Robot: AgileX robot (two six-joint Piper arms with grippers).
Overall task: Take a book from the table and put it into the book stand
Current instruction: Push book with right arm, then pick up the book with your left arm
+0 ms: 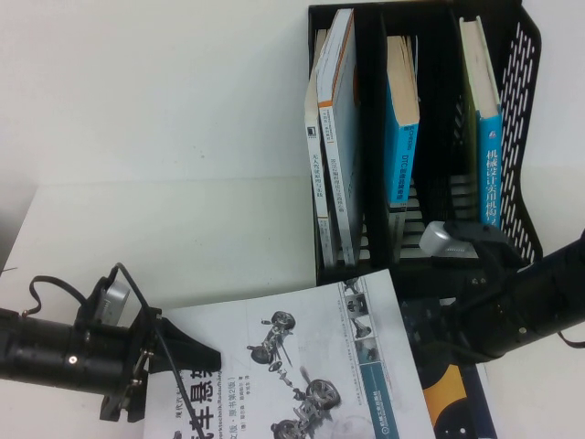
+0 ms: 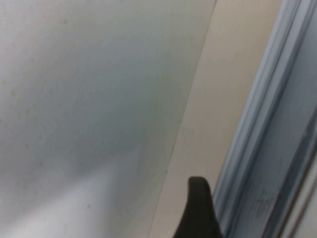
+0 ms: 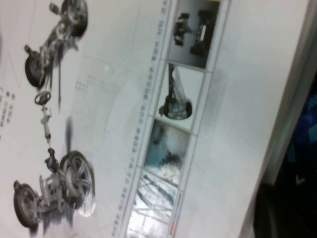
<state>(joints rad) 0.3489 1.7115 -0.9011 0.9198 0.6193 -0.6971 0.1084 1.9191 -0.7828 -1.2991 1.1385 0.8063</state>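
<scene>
The white book (image 1: pixel 302 366) with grey suspension drawings and a teal strip lies at the front middle of the table (image 1: pixel 183 229), just in front of the black book stand (image 1: pixel 526 110). Its cover fills the right wrist view (image 3: pixel 124 124). My right gripper (image 1: pixel 413 322) is at the book's right edge and is shut on it, with one dark finger (image 3: pixel 280 213) under that edge. My left gripper (image 1: pixel 196 352) is at the book's left edge and touches it. The left wrist view shows only white surface, a blurred pale-blue edge and a dark gripper finger.
A dark navy book with an orange graphic (image 1: pixel 448 393) lies under the white book's right side. The stand's left compartment holds two pale books (image 1: pixel 334 137). The middle one (image 1: pixel 402 128) and the right one (image 1: pixel 484 137) each hold a blue-spined book.
</scene>
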